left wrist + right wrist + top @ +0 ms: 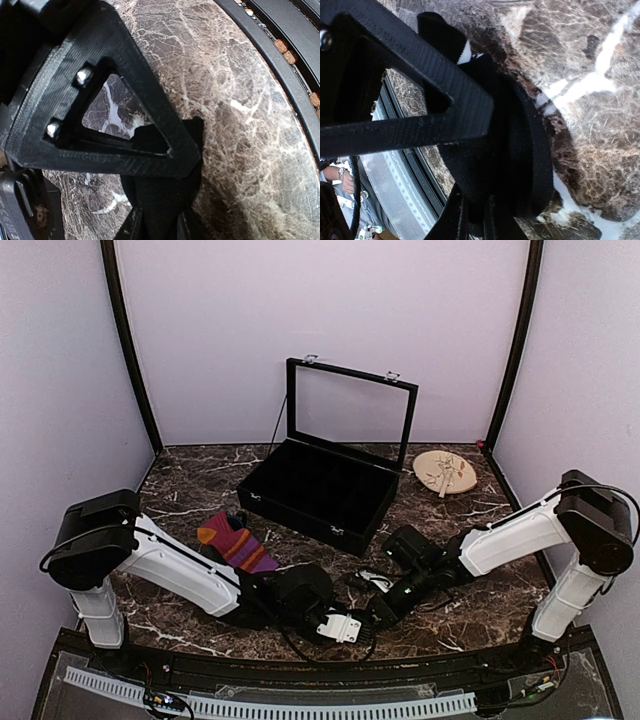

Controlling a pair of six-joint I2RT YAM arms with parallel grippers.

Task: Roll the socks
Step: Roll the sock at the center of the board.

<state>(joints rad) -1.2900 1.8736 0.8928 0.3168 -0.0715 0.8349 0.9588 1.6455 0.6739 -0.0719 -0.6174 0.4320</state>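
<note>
Pale lilac walls close in a dark marbled bench (190, 490). Left of centre the striped sock (235, 543) lies flat, just beside the left arm (170, 565) and not in any grip. The left jaws stand narrow and appear pinched on one part of the black sock (192, 135), low by the bench's near edge. Close against them, the right jaws are clamped on another part, where fabric with a white stripe bunches into a fold. I judge the black sock is being rolled. Next, one pair must hold firm while the other turns the fabric over tightly, without letting the fold slip.
</note>
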